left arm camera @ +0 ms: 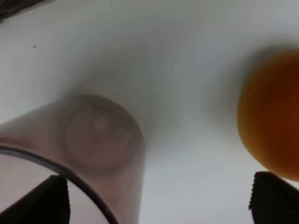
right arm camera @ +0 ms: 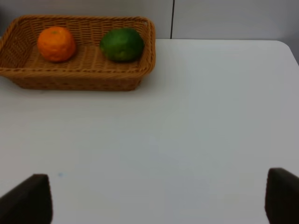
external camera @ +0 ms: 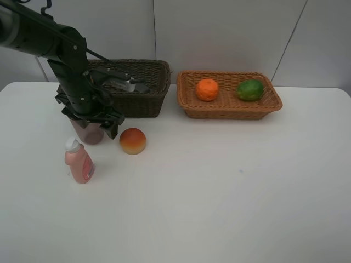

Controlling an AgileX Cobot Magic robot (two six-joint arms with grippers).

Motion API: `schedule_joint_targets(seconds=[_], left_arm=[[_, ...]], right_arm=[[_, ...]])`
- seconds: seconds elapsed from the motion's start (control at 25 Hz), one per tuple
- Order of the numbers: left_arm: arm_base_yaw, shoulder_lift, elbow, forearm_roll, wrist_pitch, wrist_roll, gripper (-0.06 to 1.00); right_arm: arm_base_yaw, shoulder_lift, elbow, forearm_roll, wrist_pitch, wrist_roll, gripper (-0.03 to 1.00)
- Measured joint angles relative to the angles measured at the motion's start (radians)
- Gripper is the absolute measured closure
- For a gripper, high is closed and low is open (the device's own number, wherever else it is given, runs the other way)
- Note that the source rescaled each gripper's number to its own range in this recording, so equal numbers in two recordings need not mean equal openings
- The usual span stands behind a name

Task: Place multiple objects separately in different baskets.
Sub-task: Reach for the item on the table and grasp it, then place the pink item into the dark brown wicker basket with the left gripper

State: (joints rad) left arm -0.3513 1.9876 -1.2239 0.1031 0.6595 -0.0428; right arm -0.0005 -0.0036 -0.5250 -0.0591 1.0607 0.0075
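A white table is noted, bearing all items. The left arm is seen reaching down at the table's left rear. A dark brown basket is placed at the back, with a shallower tan basket just to its right. The left gripper is held wide open over a purplish cup, one fingertip above the cup's mouth; nothing is gripped. The right gripper is likewise spread open above bare table. A pink bottle is stood upright just in front of the cup. A peach is found right of the cup. An orange and a green fruit are lodged apart in the tan basket.
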Motion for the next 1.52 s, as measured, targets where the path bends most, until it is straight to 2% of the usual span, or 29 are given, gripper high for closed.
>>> schedule_joint_targets(seconds=[0.36, 0.44, 0.52, 0.56, 0.72, 0.76, 1.52], left_arm=[[0.000, 0.000, 0.000, 0.000, -0.014, 0.000, -0.06], [0.000, 0.000, 0.000, 0.000, -0.018, 0.000, -0.02], [0.000, 0.000, 0.000, 0.000, -0.018, 0.000, 0.10], [0.000, 0.000, 0.000, 0.000, -0.018, -0.001, 0.21], [0.000, 0.000, 0.000, 0.002, -0.019, -0.001, 0.83], [0.000, 0.000, 0.000, 0.003, -0.020, -0.001, 0.92], [-0.007, 0.000, 0.000, 0.011, -0.019, -0.001, 0.94]], right_arm=[[0.000, 0.000, 0.000, 0.000, 0.000, 0.000, -0.03], [0.000, 0.000, 0.000, 0.000, 0.000, 0.000, -0.03], [0.000, 0.000, 0.000, 0.000, 0.000, 0.000, -0.03], [0.000, 0.000, 0.000, 0.000, 0.000, 0.000, -0.03], [0.000, 0.000, 0.000, 0.000, 0.000, 0.000, -0.03], [0.000, 0.000, 0.000, 0.000, 0.000, 0.000, -0.03], [0.000, 0.000, 0.000, 0.000, 0.000, 0.000, -0.03]])
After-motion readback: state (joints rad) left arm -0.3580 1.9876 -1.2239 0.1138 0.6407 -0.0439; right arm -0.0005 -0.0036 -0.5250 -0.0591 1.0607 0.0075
